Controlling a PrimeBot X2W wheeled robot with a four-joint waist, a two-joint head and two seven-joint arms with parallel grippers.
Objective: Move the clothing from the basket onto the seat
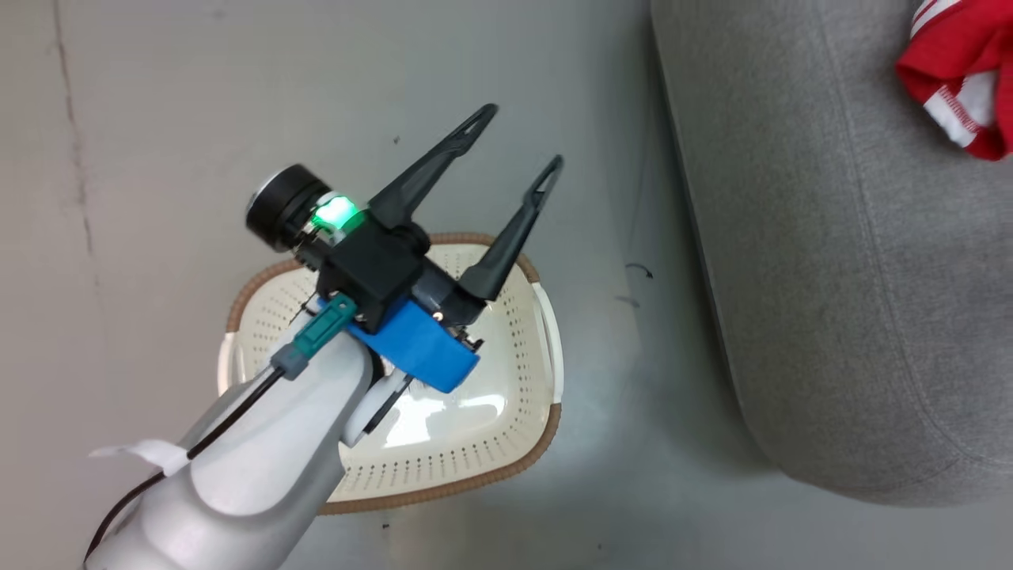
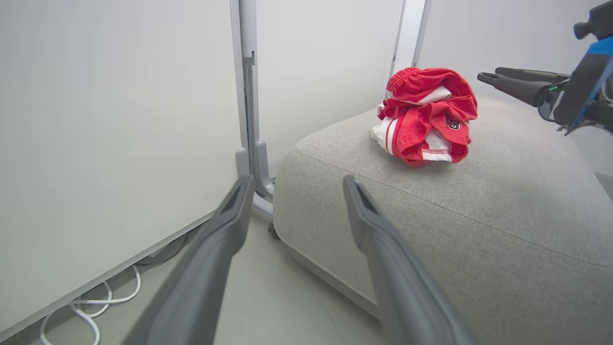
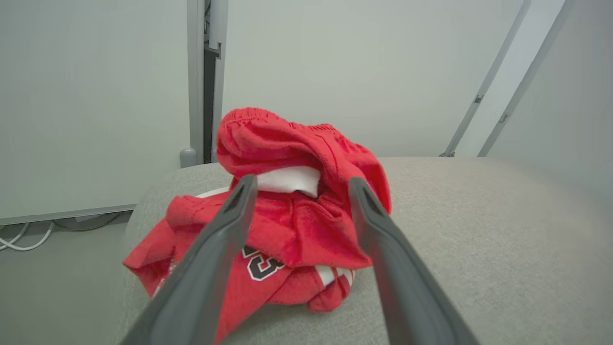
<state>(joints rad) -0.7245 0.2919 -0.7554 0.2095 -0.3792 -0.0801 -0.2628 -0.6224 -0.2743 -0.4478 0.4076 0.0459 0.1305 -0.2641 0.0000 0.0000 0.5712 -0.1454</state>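
Observation:
The clothing (image 3: 297,235), red jersey and shorts with white trim, lies bunched in a heap on the grey seat (image 3: 479,239). My right gripper (image 3: 301,181) is open, its fingers pointing at the heap from just short of it. From the head view a corner of the clothing (image 1: 961,87) shows at the top right on the seat (image 1: 831,277). The cream basket (image 1: 475,483) stands on the floor with nothing inside. Above it hangs my left gripper (image 1: 522,136), open and holding nothing. The left wrist view has the clothing (image 2: 426,117) on the seat (image 2: 455,206), the right gripper (image 2: 488,73) just beyond it, and my left gripper (image 2: 297,179) open.
White wall panels stand behind the seat, joined by a grey metal post (image 2: 249,96). White cables (image 2: 96,306) trail on the floor along the wall's foot. Grey floor (image 1: 158,119) surrounds the basket, with a narrow strip between basket and seat.

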